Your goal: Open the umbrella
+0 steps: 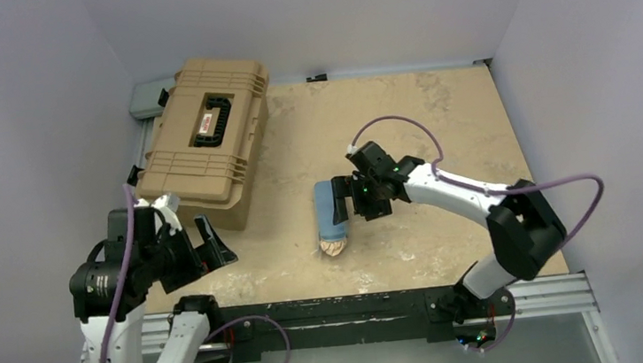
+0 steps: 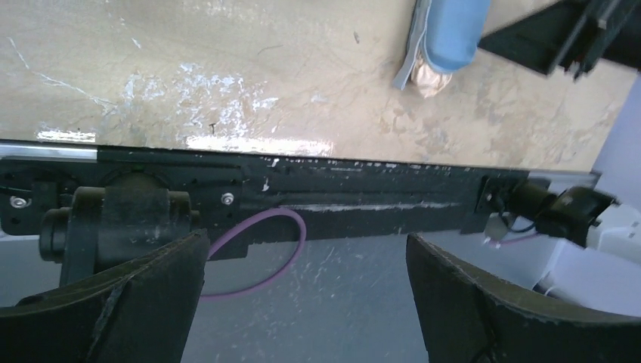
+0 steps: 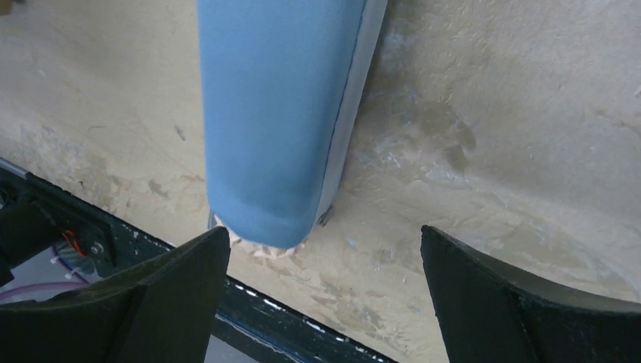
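The umbrella lies in a light-blue sleeve (image 1: 331,205) at the table's middle front. Only its pale beige cloth end (image 1: 334,248) sticks out at the near end; shaft and handle are hidden. My right gripper (image 1: 345,199) hovers open just right of the sleeve, holding nothing. In the right wrist view the sleeve (image 3: 280,113) and the beige end (image 3: 261,248) lie ahead of the left finger, with the gripper (image 3: 325,295) wide open. My left gripper (image 1: 191,226) is open and empty at the front left, far from the sleeve (image 2: 452,30) and the beige end (image 2: 431,78).
A tan ribbed hard case (image 1: 207,139) with a black handle stands at the back left, close to the left arm. A black mounting rail (image 1: 357,307) runs along the table's near edge. Walls enclose the table on three sides.
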### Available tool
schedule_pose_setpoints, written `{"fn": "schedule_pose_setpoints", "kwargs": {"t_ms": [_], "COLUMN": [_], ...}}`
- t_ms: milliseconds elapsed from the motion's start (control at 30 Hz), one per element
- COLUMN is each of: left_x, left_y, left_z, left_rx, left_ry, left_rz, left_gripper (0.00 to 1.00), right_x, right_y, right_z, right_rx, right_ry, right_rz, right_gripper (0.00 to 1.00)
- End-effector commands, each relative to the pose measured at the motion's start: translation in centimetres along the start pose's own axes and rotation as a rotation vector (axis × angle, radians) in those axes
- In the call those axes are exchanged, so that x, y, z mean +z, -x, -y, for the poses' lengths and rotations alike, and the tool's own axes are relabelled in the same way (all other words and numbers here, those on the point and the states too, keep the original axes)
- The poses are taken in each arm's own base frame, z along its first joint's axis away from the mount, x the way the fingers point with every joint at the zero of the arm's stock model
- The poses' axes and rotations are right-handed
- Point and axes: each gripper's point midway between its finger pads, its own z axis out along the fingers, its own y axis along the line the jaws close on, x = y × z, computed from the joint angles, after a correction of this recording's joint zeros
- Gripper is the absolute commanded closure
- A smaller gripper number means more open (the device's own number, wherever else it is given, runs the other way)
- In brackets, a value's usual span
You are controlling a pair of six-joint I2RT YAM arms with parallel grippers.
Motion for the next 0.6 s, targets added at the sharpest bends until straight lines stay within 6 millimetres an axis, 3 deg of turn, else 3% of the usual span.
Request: {"fn": "schedule_pose_setpoints", "kwargs": {"t_ms": [0, 233, 367, 433, 467, 567], "left_x": [-0.7, -1.8, -1.3, -0.7, -0.4, 0.0], "left_y": [0.5, 3.4, 3.3, 3.0, 2.8, 2.7], "left_z": [0.0, 3.3, 5.4, 5.8, 6.1, 7.3], "left_rx": [0.101, 0.250, 0.268, 0.277, 0.283, 0.289], "left_ry": [0.059, 0.090, 0.010, 0.005, -0.004, -0.050], "left_rz": [-0.041, -0.036, -0.056, -0.073, -0.082, -0.080], "left_gripper": [0.01, 0.01, 0.01, 0.01, 0.01, 0.01], "right_x": [1.7, 5.2, 7.0, 7.7, 7.9, 7.7], "right_y": [3.6, 4.6, 4.2, 3.8, 3.6, 3.5], "right_z": [-2.8, -2.9, -2.9, -2.8, -2.8, -2.7], "right_rx": [0.008, 0.027, 0.053, 0.062, 0.061, 0.049], "right_ry": [0.121, 0.161, 0.181, 0.189, 0.188, 0.183], "right_rz": [0.033, -0.007, -0.031, -0.052, -0.059, -0.063], "right_gripper": [0.06, 0.13, 0.24, 0.38, 0.50, 0.96]}}
